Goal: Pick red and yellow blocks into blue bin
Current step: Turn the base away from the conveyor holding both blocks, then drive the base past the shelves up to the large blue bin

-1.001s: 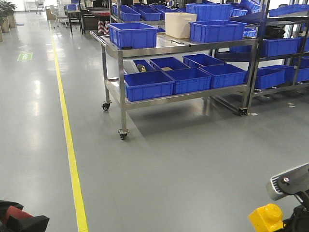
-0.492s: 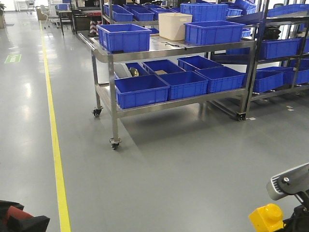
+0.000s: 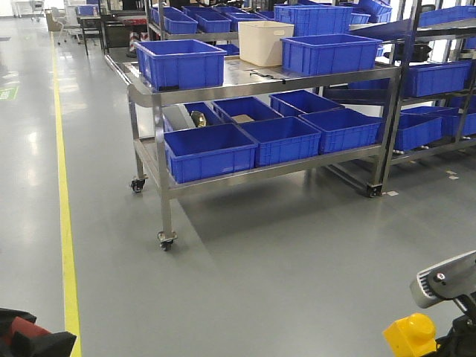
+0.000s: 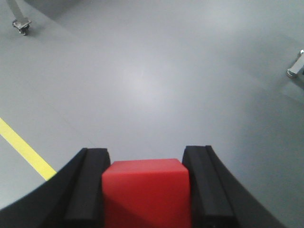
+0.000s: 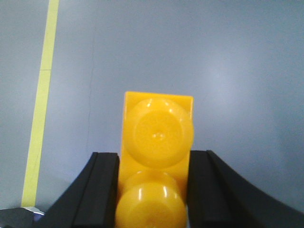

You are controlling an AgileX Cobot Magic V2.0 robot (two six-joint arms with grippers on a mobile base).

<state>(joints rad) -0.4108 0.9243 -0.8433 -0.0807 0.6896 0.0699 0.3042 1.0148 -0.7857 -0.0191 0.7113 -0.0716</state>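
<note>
1. Top-shelf blue crates on the cart (image 3: 160,149): two, one (image 3: 181,63) at 11 o'clock and one (image 3: 329,53) at 1 o'clock.
2. Cream tub (image 3: 264,41): one, at 12 o'clock.
3. Lower-shelf blue crates (image 3: 282,140): three in front, at least two behind.
4. Red cube (image 3: 18,329): one, at 7 o'clock.
5. Yellow brick (image 3: 409,335): one, at 5 o'clock.
6. Yellow floor line (image 3: 65,223): one, at 9 o'clock.

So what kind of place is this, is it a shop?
More likely a warehouse or factory floor. A wheeled steel cart holds rows of blue plastic crates, more shelving with the same crates stands behind it, and a yellow line is painted along the smooth grey floor.
</note>
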